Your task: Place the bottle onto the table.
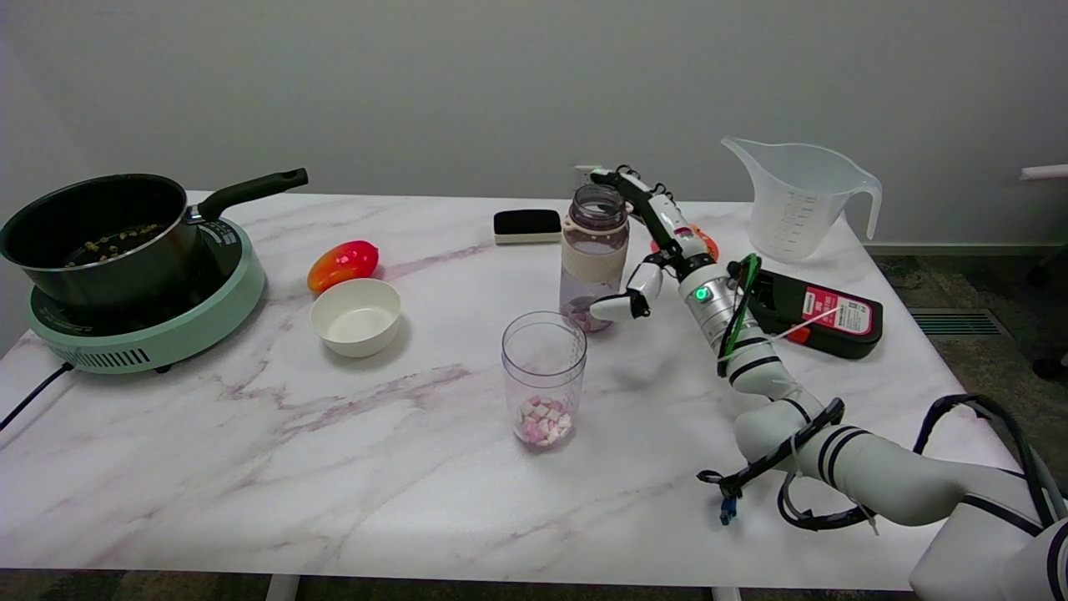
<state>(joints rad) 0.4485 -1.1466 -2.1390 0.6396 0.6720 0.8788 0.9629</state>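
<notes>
Bottle (593, 259) (upright) beside right hand (655, 242)

a mock kitchen set up in a plain room is shown: a marble-patterned table (250, 467) is set against a bare grey wall (467, 83), and cooking gear is laid out on it — a black saucepan (100, 238) on a green induction hob (167, 325) (plugged in by a black cord), a white bowl (356, 317) and a clear measuring jug (793, 200).

A saucepan (96, 229) sits on a hotplate (158, 321) at the table's (250, 467) left. A bowl (356, 316) lies right of it, a bottle (593, 255) stands mid-table, a cup (543, 377) before it, a measuring jug (797, 200) far right.
</notes>
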